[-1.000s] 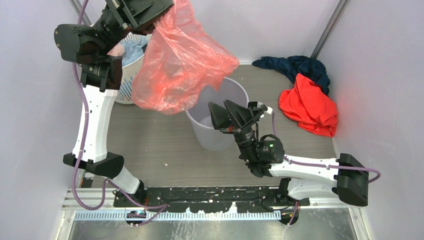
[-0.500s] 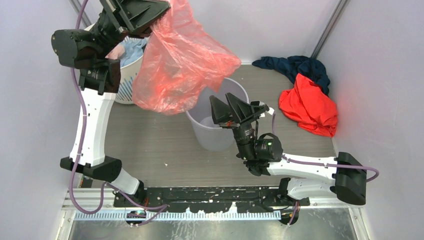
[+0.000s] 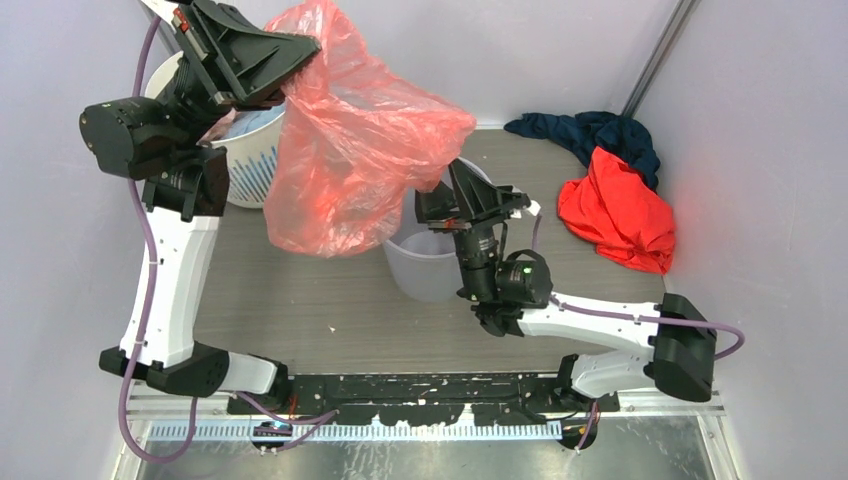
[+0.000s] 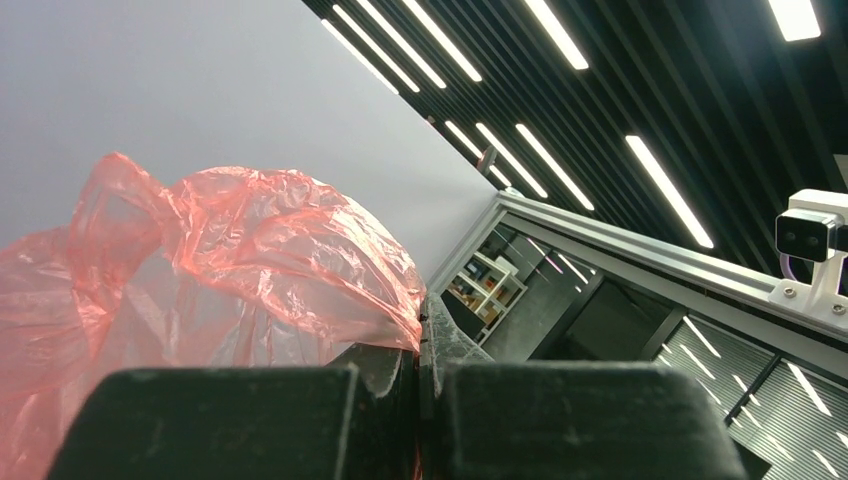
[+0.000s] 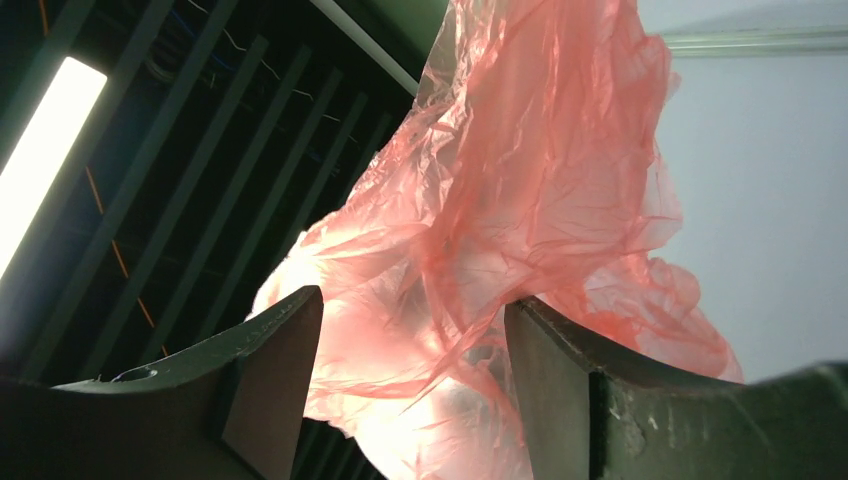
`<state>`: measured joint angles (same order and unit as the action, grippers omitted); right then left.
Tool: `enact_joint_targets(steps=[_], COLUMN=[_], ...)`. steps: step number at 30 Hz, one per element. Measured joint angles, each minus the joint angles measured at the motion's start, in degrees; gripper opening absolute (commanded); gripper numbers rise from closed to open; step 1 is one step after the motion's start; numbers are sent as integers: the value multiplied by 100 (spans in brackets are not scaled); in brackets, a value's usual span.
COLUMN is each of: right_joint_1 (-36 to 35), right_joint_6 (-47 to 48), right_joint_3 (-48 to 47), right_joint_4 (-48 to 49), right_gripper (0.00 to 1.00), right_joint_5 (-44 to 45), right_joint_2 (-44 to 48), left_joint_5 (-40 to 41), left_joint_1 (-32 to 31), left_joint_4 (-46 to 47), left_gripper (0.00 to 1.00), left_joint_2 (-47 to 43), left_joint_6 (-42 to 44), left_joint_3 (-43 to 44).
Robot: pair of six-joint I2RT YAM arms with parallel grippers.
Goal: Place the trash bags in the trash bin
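**Top external.** Large thin translucent red-pink plastic film trash bag pinched at its upper edge by left gripper, jaws clamped on the film; hangs in the air between white slotted laundry basket and plain light grey round plastic trash bin; lower folds overlap the bin's left rim in view; none of it judged inside yet. Right gripper above the bin mouth, tilted up at the bag's right lobe, jaws spread. Opaque red-orange cloth and dark navy cloth heaped together, well apart to the right.

**Left wrist.** Fingers pressed together; a fold of film trapped in the seam between them; remainder billows to the left.

**Right wrist.** Jaws apart; film hanging between and beyond them; cannot tell whether it touches the pads.

**Handling (judgement).** Very light, limp, crinkly, probably slippery; holds air and balloons; bigger than the bin, so likely needs stuffing down rather than dropping. Best taken on a gathered bunch of folds, since a single layer may slip or tear; a second hold low on the right lobe, near the rim, would steer it in.

**Against 0.5 s ago.** Left arm swung back toward the left wall, uncovering more of the basket; bag hangs lower in view and hides more of the bin's left rim; right gripper raised and nearer the film; cloths unmoved.
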<state>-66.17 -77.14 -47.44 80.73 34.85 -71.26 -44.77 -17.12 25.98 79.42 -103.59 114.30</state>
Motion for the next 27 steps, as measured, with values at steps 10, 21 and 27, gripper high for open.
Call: enact_joint_targets(steps=[10,21,27], right_joint_1=[26,278,487], right_joint_6=[-232,-249,-319], right_joint_3=[-282,72,315], right_joint_4=[-26,-13,2], right_gripper=[70,48,32], right_joint_5=[26,291,426], right_joint_2=[-514,-9,164], left_joint_5=[2,0,-26], left_joint_1=[0,0,0], left_joint_4=[223,313,291], left_gripper=[0,0,0], left_joint_2=[-116,-745,-1071], left_joint_6=[-125,-144,-94], left_joint_3=[-264,-1034,-1220])
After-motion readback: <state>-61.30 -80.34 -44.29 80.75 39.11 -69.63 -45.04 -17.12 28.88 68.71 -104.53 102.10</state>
